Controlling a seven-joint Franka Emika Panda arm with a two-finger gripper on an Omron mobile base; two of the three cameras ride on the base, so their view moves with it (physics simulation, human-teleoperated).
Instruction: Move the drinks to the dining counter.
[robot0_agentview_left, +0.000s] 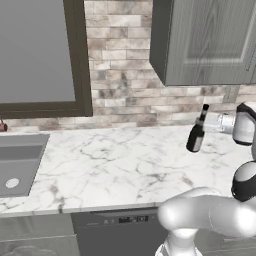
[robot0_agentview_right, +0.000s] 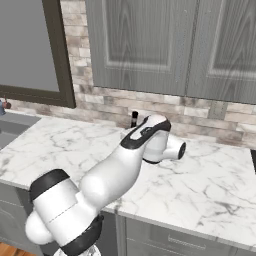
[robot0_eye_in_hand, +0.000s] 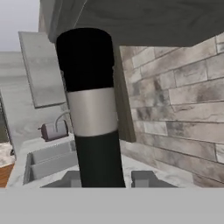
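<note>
- The fingers are closed on the neck of the black wine bottle, one tip on each side of it in the hand view.
- The bottle hangs tilted, its base apparently lifted just off the marble bench near the brick wall; the shadow makes contact hard to judge.
- The step in hand looks like carrying it off to the dining counter.
- The grip is high on the neck, so the heavy body may swing: keep the grip firm and move smoothly.
- Raise it clear of the bench before turning, but mind the cabinet above.
- The sink lies well to the left.
</note>
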